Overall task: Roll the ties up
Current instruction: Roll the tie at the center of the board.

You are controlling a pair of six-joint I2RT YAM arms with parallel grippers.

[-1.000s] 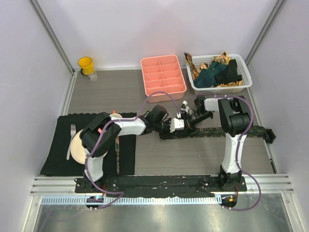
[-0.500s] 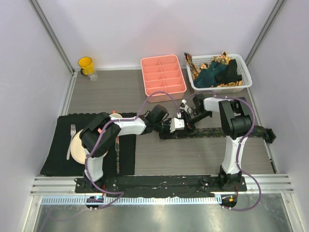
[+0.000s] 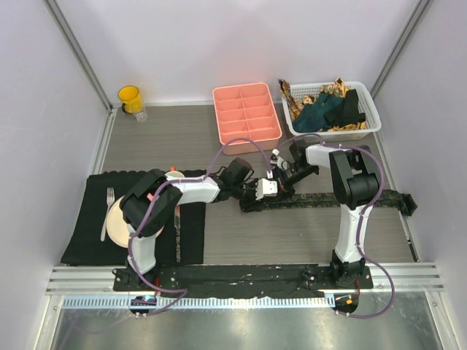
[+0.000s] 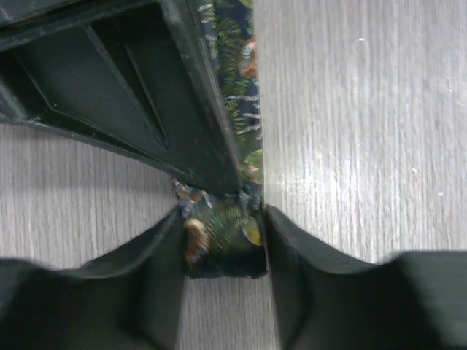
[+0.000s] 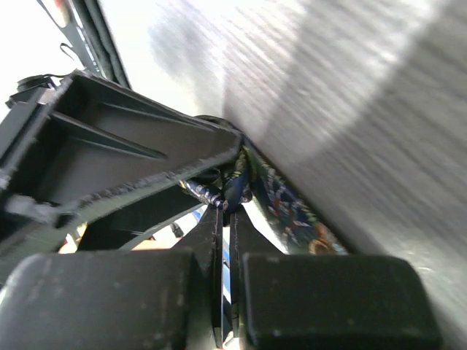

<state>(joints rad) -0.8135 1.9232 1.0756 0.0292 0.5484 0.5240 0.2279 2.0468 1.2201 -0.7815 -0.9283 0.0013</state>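
Observation:
A dark tie with a small multicoloured pattern [image 3: 365,197] lies across the table from the middle to the right edge. Its left end is rolled a little. My left gripper [image 3: 268,191] is partly open around that rolled end [image 4: 219,240], one finger on each side of it. My right gripper [image 3: 282,178] sits right beside it, tilted, jaws nearly together, pinching the tie's fabric [image 5: 284,208] at the roll. In the right wrist view its fingertips [image 5: 219,211] hold a fold of cloth. More ties, teal, black and gold-brown, lie heaped in the white basket [image 3: 368,124].
A pink divided tray [image 3: 246,135] stands behind the grippers, left of the basket. A yellow cup [image 3: 130,98] is at the back left. A black placemat [image 3: 87,240] with a plate [image 3: 115,222] and a fork [image 3: 106,211] lies at the left.
My right gripper has stayed almost in place while holding the tie at the roll. The left gripper has stayed where it was.

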